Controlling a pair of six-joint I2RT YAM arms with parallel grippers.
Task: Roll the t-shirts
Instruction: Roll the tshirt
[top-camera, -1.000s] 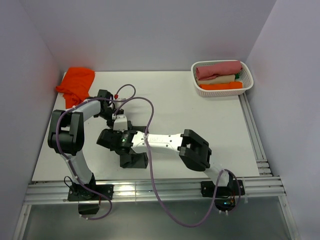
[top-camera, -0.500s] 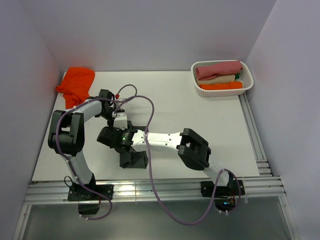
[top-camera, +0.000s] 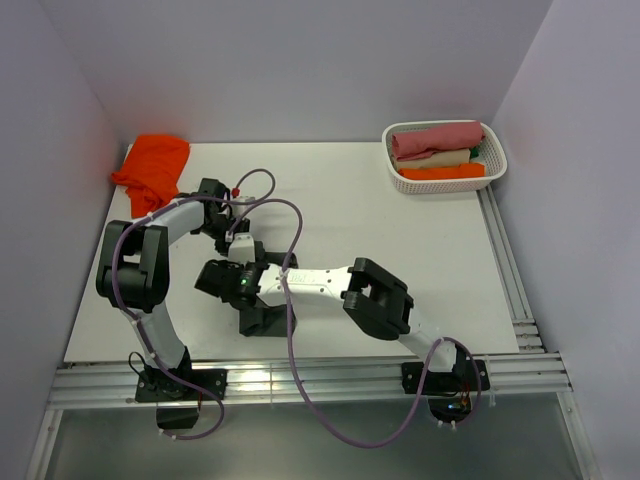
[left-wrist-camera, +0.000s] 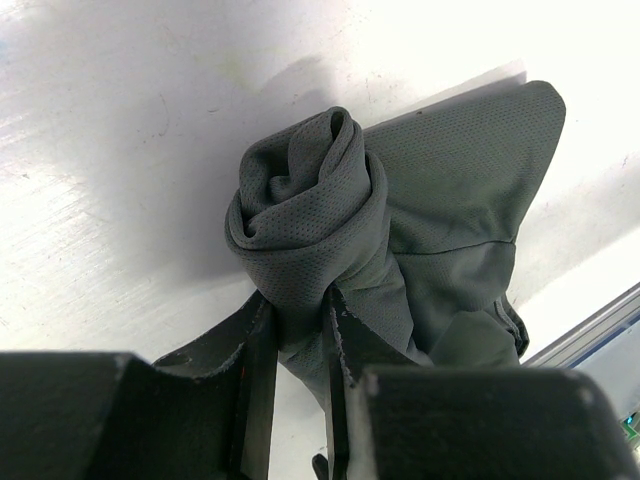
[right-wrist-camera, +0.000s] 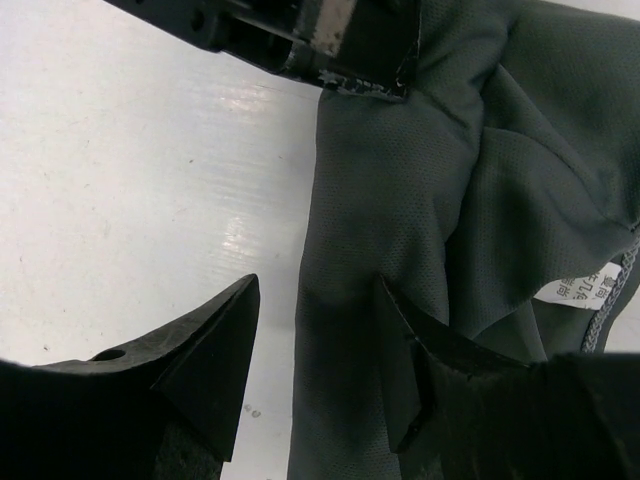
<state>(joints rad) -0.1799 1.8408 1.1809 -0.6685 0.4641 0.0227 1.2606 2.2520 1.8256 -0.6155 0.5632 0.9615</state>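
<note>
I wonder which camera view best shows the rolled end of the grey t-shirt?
The left wrist view: the grey t-shirt is in the middle of it, its spiral roll pinched by the left gripper. The right wrist view shows only loose fabric and the neck label; in the top view the arms hide most of it.

Observed: charcoal-grey t-shirt (left-wrist-camera: 440, 190) plain, fine pinhole mesh; neck label (right-wrist-camera: 592, 290) white, dark print; orange t-shirt (top-camera: 155, 165) bright, unpatterned; desk (top-camera: 400, 240) white; basket (top-camera: 447, 183) white lattice; pink roll (top-camera: 435, 138); cream roll (top-camera: 445, 157); orange roll (top-camera: 442, 172).
</note>
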